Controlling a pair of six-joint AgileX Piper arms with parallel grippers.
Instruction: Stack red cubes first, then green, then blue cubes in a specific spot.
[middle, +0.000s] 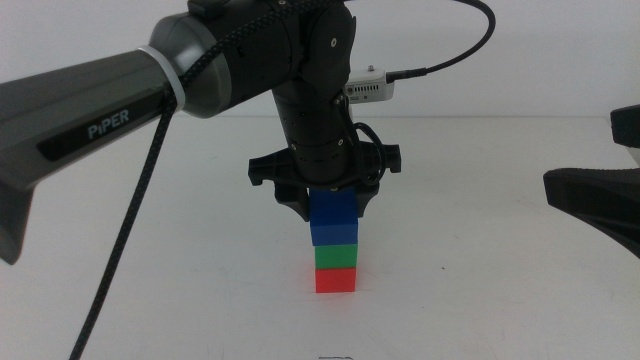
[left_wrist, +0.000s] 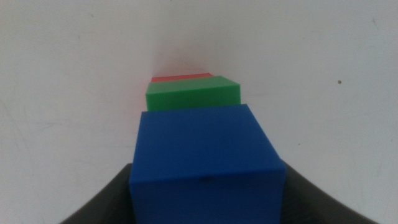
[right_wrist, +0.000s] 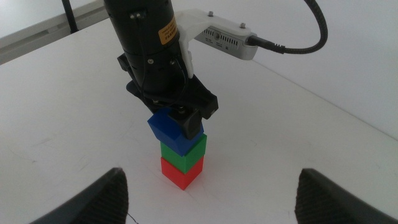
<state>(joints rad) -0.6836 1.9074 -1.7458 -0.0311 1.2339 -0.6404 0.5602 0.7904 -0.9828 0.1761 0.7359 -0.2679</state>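
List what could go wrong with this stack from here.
1. In the right wrist view, the small deep-blue cube sits twisted against the bright-green cube beneath; released like that, it may overhang or slip.
2. The left gripper grips the blue cube; a sideways pull-away could topple the tower, bright-red cube included.
3. The right gripper waits open nearby; swinging in, it could strike the stack.

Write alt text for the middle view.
The left hand holds the blue cube atop the green cube, which sits on the red cube, on a white table. The right hand waits at the right edge.
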